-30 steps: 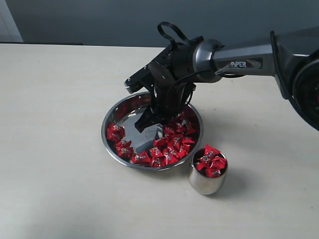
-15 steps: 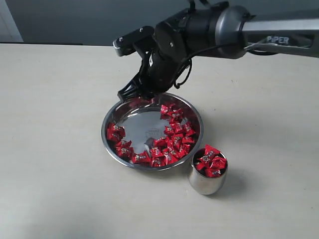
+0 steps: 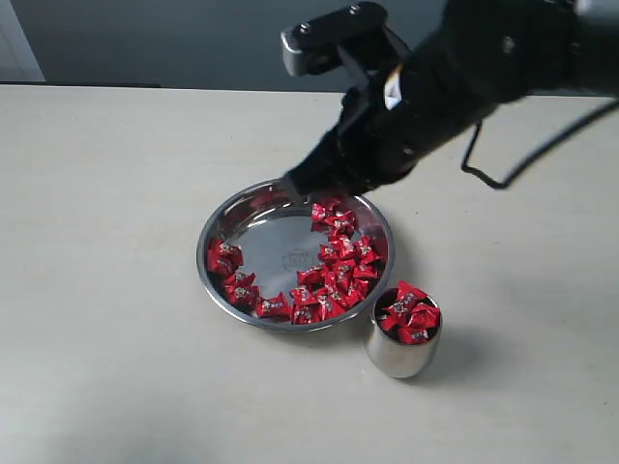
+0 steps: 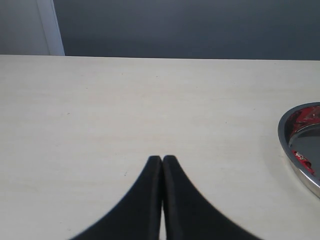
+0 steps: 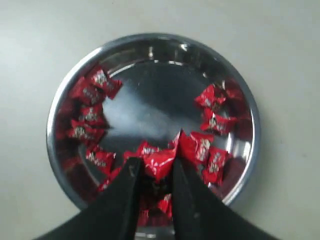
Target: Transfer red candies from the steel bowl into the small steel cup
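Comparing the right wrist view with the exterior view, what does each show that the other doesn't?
Only the right wrist view: the right gripper pinching one red candy between its fingers, above the steel bowl. Only the exterior view: the small steel cup standing beside the bowl, filled to the top with candies; the pinch itself can't be made out there. Both: the bowl with loose red candies around a bare middle.

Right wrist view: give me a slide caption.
Right gripper holding one red candy above the steel bowl.
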### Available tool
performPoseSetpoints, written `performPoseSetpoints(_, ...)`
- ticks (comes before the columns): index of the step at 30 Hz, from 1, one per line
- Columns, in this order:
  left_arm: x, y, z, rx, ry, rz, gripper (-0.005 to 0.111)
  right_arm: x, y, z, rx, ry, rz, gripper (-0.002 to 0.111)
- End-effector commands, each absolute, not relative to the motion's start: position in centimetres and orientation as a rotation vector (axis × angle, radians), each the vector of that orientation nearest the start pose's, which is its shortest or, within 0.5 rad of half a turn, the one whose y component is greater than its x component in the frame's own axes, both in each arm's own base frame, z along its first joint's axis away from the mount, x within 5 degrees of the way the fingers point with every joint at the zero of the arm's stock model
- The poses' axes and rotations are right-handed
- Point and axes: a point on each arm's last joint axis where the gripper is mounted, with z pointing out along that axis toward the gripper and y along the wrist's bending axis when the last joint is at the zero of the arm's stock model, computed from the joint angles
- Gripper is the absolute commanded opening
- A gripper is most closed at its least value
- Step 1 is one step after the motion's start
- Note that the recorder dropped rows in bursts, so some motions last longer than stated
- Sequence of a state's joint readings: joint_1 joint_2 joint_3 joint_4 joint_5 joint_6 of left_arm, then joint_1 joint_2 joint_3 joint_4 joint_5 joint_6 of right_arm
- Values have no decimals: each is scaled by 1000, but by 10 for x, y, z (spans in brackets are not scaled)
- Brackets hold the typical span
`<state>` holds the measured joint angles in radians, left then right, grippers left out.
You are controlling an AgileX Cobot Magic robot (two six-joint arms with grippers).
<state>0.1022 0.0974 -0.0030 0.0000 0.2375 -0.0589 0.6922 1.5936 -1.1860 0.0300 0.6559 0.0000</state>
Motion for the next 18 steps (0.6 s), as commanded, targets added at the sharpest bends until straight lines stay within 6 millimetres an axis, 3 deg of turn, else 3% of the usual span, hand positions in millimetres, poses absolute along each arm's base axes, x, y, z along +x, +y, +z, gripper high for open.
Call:
performPoseSetpoints(1, 61, 6, 187, -143, 1804, 26, 0, 227, 189, 259, -848, 2447, 293, 0)
performPoseSetpoints(9, 61, 6, 187, -143, 1804, 26, 0, 202, 168, 228, -838, 2530, 273, 0)
performPoseSetpoints(18, 61, 6, 187, -143, 1804, 26, 0, 192, 161, 217, -872, 2639, 226, 0)
